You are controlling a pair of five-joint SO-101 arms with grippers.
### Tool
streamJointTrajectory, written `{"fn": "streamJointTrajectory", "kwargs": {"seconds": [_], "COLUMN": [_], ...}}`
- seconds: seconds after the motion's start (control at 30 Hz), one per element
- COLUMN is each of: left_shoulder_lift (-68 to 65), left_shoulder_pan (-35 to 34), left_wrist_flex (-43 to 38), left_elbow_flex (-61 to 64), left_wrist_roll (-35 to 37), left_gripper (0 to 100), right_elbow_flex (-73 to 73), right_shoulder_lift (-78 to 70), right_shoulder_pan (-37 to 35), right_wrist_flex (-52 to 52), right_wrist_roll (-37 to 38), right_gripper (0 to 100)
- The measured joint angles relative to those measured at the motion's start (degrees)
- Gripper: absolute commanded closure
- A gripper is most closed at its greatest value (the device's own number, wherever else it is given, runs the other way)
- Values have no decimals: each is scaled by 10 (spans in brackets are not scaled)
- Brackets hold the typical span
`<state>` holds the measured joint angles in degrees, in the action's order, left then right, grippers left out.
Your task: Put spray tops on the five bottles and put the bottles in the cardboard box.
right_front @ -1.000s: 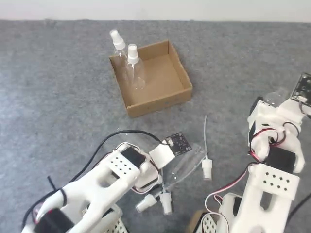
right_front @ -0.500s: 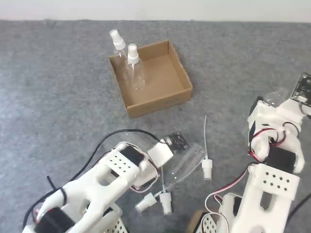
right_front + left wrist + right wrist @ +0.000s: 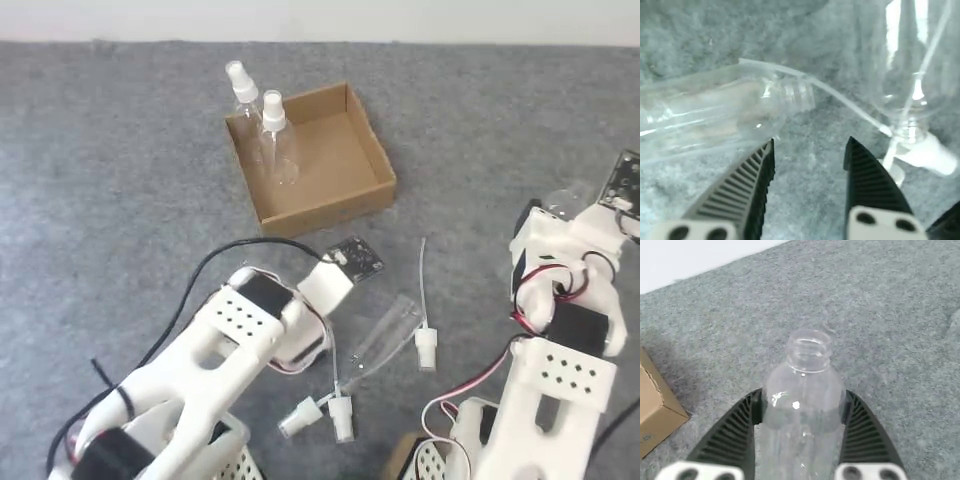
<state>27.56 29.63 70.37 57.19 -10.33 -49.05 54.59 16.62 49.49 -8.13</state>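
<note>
In the left wrist view my left gripper [image 3: 810, 145] is open just above the carpet, with nothing between its fingers. An uncapped clear bottle [image 3: 715, 117] lies just past the fingertips, a thin tube crossing its neck. Beside it lies another clear bottle [image 3: 912, 60] with a white spray top [image 3: 930, 152] at its neck. My right gripper [image 3: 802, 399] is shut on an upright open-necked bottle [image 3: 804, 385], held at the right [image 3: 563, 198]. Two capped bottles [image 3: 270, 130] stand in the cardboard box [image 3: 340, 200].
Near the left arm [image 3: 250, 330] lie a clear bottle [image 3: 385, 330] and three loose spray tops: one with a long tube [image 3: 427, 347] and two close together [image 3: 325, 415]. The right arm [image 3: 560, 350] stands at the right edge. Grey carpet covers the table.
The left arm's wrist has swung back, toward the box, uncovering more of the lying bottle. The right arm has kept still with its bottle.
</note>
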Motion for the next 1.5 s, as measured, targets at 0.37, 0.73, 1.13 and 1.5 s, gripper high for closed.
{"fn": "streamJointTrajectory", "kwargs": {"seconds": [0.37,0.73,1.13,1.5], "left_shoulder_lift": [0,0,0,0], "left_shoulder_pan": [113,157,228,163], "left_wrist_flex": [2,18,33,-138], "left_elbow_flex": [0,-46,-62,78], "left_wrist_roll": [84,123,127,131], "left_gripper": [777,778,778,779], "right_elbow_flex": [0,0,0,0], "right_shoulder_lift": [0,0,0,0], "right_shoulder_pan": [0,0,0,3], "right_wrist_flex": [0,0,-4,-4], "right_wrist_roll": [0,0,0,0], "right_gripper": [936,936,936,936]}}
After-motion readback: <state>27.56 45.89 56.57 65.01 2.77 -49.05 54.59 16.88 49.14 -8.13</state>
